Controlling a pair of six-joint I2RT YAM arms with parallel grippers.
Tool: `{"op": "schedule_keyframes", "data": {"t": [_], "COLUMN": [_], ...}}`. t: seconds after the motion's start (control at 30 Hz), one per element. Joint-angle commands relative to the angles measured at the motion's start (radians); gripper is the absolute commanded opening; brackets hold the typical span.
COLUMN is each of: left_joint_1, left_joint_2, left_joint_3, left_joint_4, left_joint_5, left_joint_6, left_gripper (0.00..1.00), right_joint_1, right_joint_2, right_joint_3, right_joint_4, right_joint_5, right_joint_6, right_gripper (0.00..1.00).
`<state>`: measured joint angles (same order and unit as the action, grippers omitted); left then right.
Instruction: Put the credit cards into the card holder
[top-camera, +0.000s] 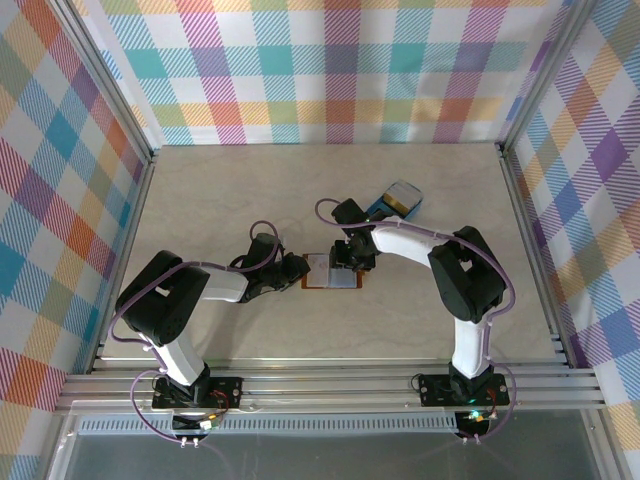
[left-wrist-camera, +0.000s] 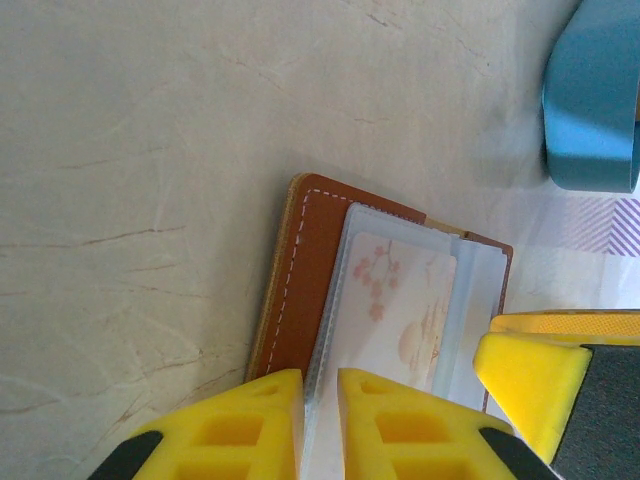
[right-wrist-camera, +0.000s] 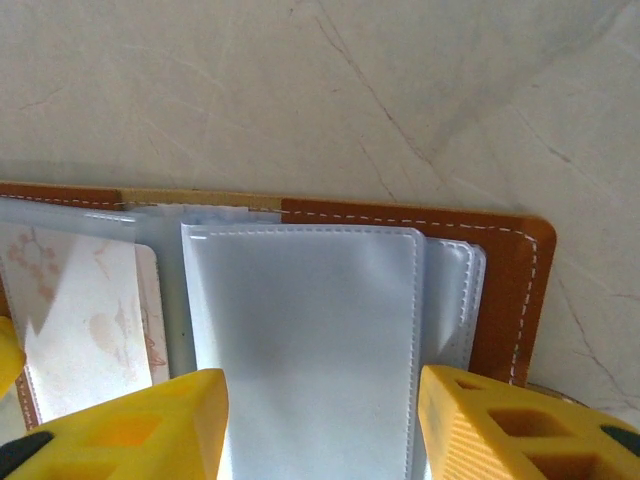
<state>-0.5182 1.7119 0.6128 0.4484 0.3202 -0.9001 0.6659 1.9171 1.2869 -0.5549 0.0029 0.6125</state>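
The brown card holder (top-camera: 318, 284) lies open on the table between both arms, its clear sleeves facing up. One whitish credit card (left-wrist-camera: 400, 310) printed with pink blossoms sits inside a sleeve, seen also as the card (right-wrist-camera: 80, 310) at the left of the right wrist view. My left gripper (left-wrist-camera: 320, 385) is partly open around the thin edge of a clear sleeve at the holder's left side (left-wrist-camera: 300, 280). My right gripper (right-wrist-camera: 320, 420) stands open over the holder's right half (right-wrist-camera: 510, 290), its fingers on either side of an empty clear sleeve (right-wrist-camera: 300, 340). The two grippers (top-camera: 300, 270) (top-camera: 350, 258) are close together.
A blue rounded tray (top-camera: 381, 209) with a pale card (top-camera: 405, 193) in it rests just behind the right gripper, and appears as the blue tray (left-wrist-camera: 590, 100) at the top right of the left wrist view. Checked walls enclose the table on three sides.
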Motion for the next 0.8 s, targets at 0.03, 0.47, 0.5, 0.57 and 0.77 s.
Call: {"op": "schedule_keyframes", "data": {"t": [0.03, 0.47, 0.5, 0.57, 0.77], "left_joint_1": [0.004, 0.004, 0.004, 0.004, 0.004], "left_joint_2": [0.055, 0.06, 0.059, 0.061, 0.057], "left_joint_3": [-0.039, -0.045, -0.044, -0.044, -0.047], "left_joint_4": [-0.151, -0.139, -0.139, -0.139, -0.139], "left_joint_5": [-0.026, -0.023, -0.023, -0.023, -0.024], "left_joint_6": [0.004, -0.001, -0.002, -0.002, -0.002], "left_gripper": [0.18, 0.18, 0.18, 0.18, 0.18], "right_joint_1": [-0.006, -0.003, -0.003, -0.003, -0.003], "right_joint_2": [0.011, -0.064, -0.068, -0.073, -0.092], "right_joint_3": [0.011, -0.03, -0.032, -0.034, -0.047], "right_joint_4": [0.002, 0.045, 0.047, 0.049, 0.065], "right_joint_5": [-0.032, -0.088, -0.089, -0.092, -0.1], "right_joint_6": [-0.001, 0.018, 0.018, 0.019, 0.028], "right_gripper": [0.53, 0.48, 0.48, 0.47, 0.47]}}
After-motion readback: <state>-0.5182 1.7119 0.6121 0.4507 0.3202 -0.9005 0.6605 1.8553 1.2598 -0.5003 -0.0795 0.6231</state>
